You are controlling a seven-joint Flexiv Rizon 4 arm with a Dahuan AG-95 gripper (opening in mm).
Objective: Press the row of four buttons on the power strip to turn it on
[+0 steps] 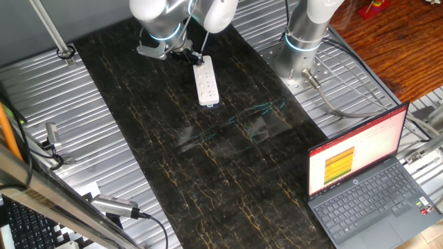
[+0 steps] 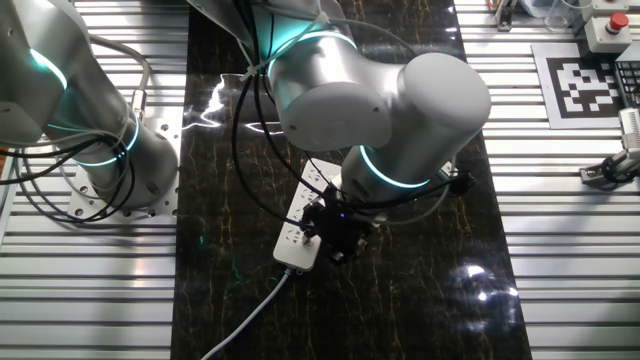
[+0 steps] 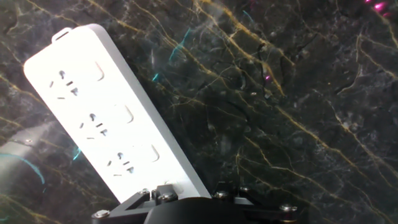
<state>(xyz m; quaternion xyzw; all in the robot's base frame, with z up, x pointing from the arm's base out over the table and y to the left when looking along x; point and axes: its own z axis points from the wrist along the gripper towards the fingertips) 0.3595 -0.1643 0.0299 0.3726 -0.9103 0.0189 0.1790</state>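
Note:
The white power strip (image 1: 208, 84) lies lengthwise on the dark marbled mat (image 1: 208, 173). Its thin white cord (image 2: 250, 315) trails off the end nearest the other fixed camera. My gripper (image 1: 185, 54) hovers low over that cord end of the strip (image 2: 296, 247), its black body (image 2: 336, 232) covering part of it. In the hand view the strip (image 3: 81, 99) runs from upper left down under the gripper housing (image 3: 199, 210). Three square buttons (image 3: 127, 114) show along its right edge beside the sockets. The fingertips are visible at the strip's end in one fixed camera's view.
An open laptop (image 1: 367, 183) stands at the mat's front right corner. A second arm's base (image 1: 304, 41) is bolted beside the mat. A keyboard (image 1: 28, 225) and cables lie on the ribbed metal table at the left. A red stop button (image 2: 617, 25) sits far off.

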